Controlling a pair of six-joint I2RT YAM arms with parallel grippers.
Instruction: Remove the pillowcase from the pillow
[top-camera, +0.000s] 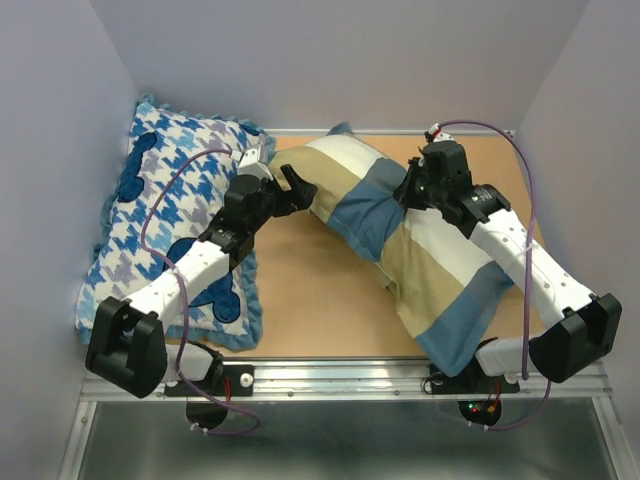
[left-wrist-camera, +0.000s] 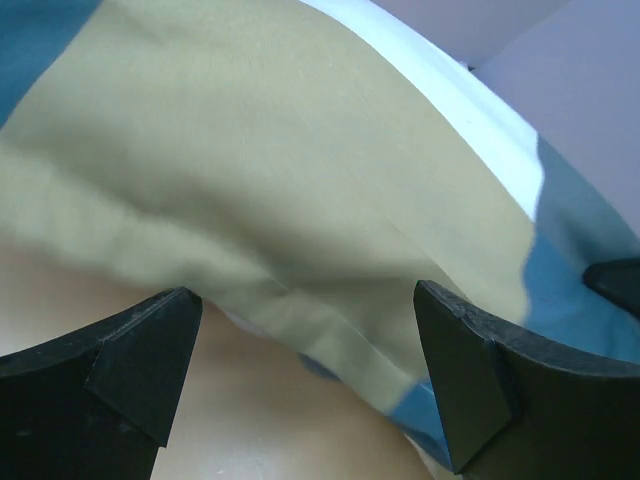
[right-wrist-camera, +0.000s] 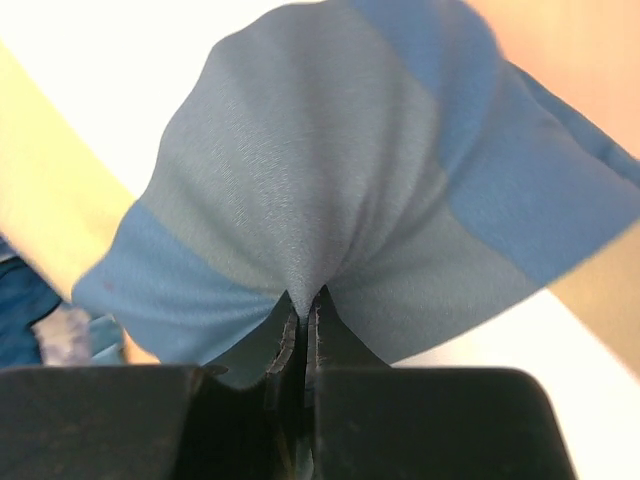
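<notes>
I log a blue-and-white houndstooth cushion (top-camera: 165, 160) with dark bear shapes lying at the tan surface's (top-camera: 310, 290) left edge, touching the wall.

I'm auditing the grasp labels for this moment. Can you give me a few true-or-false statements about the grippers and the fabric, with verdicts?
1. The right gripper pinches slate blue fabric of the pillowcase. True.
2. The left gripper is clamped on tan fabric. False: its fingers stand wide apart, with the tan fabric just ahead of them and nothing gripped.
3. The houndstooth cushion lies on the left side of the table, beside the pillowcase. True.
4. The pillowcase lies flat and emptied. False: it looks plump and filled, and no bare pillow shows.
</notes>
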